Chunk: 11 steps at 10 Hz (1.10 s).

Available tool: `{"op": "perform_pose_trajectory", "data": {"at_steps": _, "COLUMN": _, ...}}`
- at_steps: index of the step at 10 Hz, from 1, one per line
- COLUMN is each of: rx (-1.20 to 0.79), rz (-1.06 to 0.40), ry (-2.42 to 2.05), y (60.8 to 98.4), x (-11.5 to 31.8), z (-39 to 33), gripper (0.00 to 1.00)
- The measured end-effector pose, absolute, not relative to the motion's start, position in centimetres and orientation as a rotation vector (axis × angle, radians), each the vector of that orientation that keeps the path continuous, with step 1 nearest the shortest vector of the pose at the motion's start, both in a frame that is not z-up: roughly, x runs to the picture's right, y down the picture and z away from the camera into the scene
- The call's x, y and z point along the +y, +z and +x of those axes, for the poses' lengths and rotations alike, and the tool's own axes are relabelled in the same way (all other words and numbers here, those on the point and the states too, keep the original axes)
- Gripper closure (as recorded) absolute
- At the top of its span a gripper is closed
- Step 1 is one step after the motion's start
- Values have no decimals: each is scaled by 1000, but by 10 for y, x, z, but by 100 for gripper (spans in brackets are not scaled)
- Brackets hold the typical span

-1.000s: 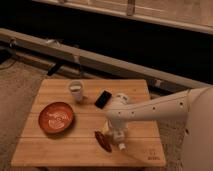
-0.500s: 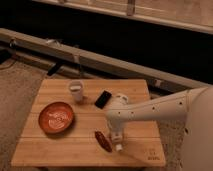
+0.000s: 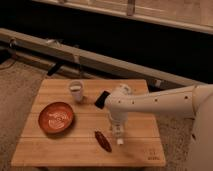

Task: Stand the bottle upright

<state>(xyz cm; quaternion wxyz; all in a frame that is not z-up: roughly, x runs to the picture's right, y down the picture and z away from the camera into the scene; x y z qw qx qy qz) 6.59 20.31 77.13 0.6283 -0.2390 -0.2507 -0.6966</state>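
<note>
My gripper point(image 3: 116, 129) hangs at the end of the white arm that reaches in from the right, and points down at the wooden table point(image 3: 60, 150) near its front middle. A slim pale part of the gripper shows at its lower end. It looks roughly upright with its lower end above the tabletop. Whether the gripper is shut or holds anything is unclear. A dark red-brown elongated object point(image 3: 103, 141) lies flat just left of the gripper.
A short white cup point(image 3: 76, 91) stands at the back middle of the table. A black flat object point(image 3: 102, 99) lies next to the arm's wrist. A red-orange bowl point(image 3: 56, 116) sits at the left. The floor drops away around the table edges.
The gripper has stayed over the same spot near the front middle, shifting only slightly. The other objects have not moved.
</note>
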Motion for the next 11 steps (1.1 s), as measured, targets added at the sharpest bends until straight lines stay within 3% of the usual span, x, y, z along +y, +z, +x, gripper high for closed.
{"op": "perform_pose_trajectory", "data": {"at_steps": 4, "rx": -587, "rz": -567, "ry": -1580, "y": 741, "x": 139, "z": 81, "gripper": 100}}
{"op": "perform_pose_trajectory", "data": {"at_steps": 11, "rx": -696, "rz": -632, "ry": -1378, "y": 739, "x": 116, "z": 87, "gripper": 100}}
